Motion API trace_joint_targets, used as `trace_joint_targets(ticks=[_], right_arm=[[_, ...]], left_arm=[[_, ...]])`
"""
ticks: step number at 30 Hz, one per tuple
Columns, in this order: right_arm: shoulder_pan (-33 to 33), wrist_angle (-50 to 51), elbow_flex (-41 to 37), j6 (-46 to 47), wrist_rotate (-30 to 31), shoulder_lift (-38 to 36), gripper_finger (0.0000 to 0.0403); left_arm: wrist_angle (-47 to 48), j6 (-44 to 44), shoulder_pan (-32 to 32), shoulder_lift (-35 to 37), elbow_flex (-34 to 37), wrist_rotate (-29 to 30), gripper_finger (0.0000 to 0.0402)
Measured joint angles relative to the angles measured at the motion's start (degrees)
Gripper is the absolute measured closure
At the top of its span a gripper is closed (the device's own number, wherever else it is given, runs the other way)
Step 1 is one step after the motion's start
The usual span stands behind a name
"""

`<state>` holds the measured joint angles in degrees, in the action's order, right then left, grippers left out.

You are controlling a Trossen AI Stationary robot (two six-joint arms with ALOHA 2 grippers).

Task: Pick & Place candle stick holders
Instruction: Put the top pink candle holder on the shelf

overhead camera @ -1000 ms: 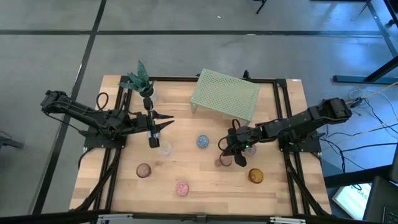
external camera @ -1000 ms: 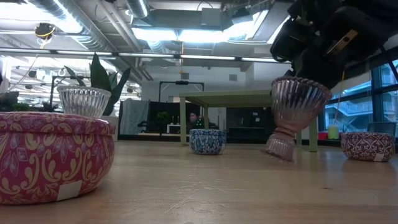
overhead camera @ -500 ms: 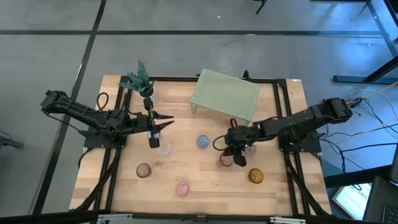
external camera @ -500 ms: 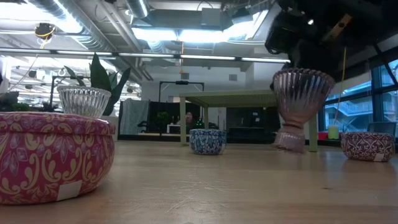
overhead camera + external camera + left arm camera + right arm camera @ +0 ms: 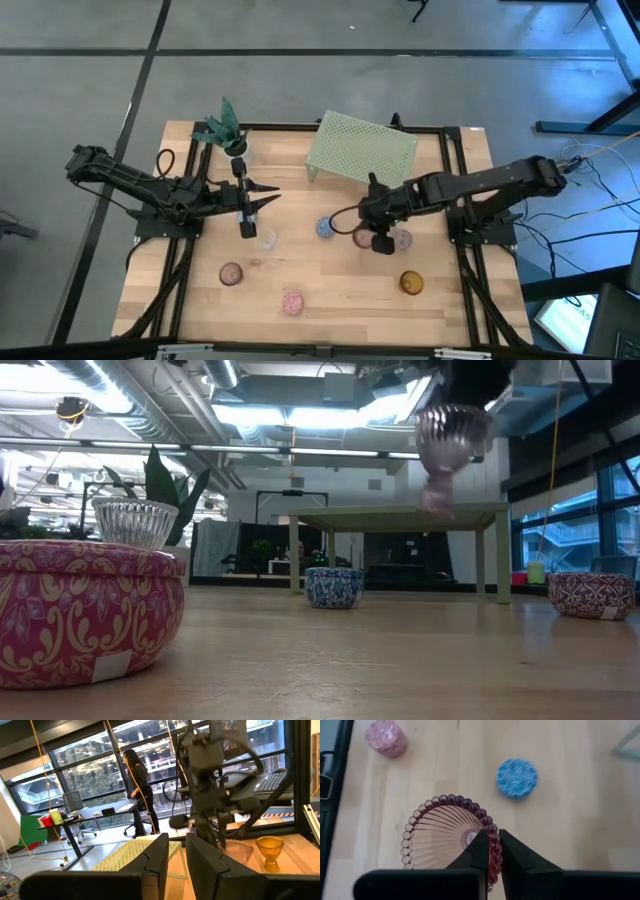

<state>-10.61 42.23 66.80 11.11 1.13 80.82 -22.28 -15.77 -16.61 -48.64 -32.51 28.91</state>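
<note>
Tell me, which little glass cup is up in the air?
The pink ribbed cup. The right gripper pinches its rim and holds it above the table; the other cups sit on the wood.

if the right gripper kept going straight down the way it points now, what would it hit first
Probably bare table. The right gripper, shut on the rim of the pink ribbed glass holder, points down at the wood; the holder's foot would touch first. The blue holder lies off to one side, though depth is uncertain.

Seven candle stick holders [image 5: 292, 302], one rack [image 5: 362, 152], one plant [image 5: 222, 129].
</note>
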Motion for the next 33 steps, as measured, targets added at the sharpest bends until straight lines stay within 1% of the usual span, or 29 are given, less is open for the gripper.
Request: trace_joint_targets(ticks=[7,12,15,18,22,27,33], right_arm=[[1.05,7.73,8.0,-5.63,4.57,-0.01,0.0369],[4.19,11.2,11.77,-6.14,8.72,-0.03,0.0379],[6.64,13.26,12.97,-7.78,8.8,-0.02,0.038],[9.18,14.54,14.0,-8.65,8.78,-0.02,0.0373],[12.69,17.1,15.55,-10.03,8.8,-0.02,0.037],[17.78,18.44,15.98,-13.15,8.74,-0.02,0.038],[24.58,22.09,15.98,-13.28,8.68,-0.02,0.0368]], left_arm=[[0.03,0.0,-0.01,0.0,0.0,0.56,0.0341],[2.22,0.17,0.01,0.0,0.0,2.64,0.0341],[4.59,0.83,0.01,0.0,0.0,3.83,0.0343],[5.84,2.82,0.01,0.0,0.0,4.43,0.0343],[6.02,3.13,-0.01,0.0,0.01,4.47,0.0343],[6.05,3.18,0.01,0.0,0.01,4.49,0.0343],[6.05,3.21,0.01,0.0,0.02,4.52,0.0343]])
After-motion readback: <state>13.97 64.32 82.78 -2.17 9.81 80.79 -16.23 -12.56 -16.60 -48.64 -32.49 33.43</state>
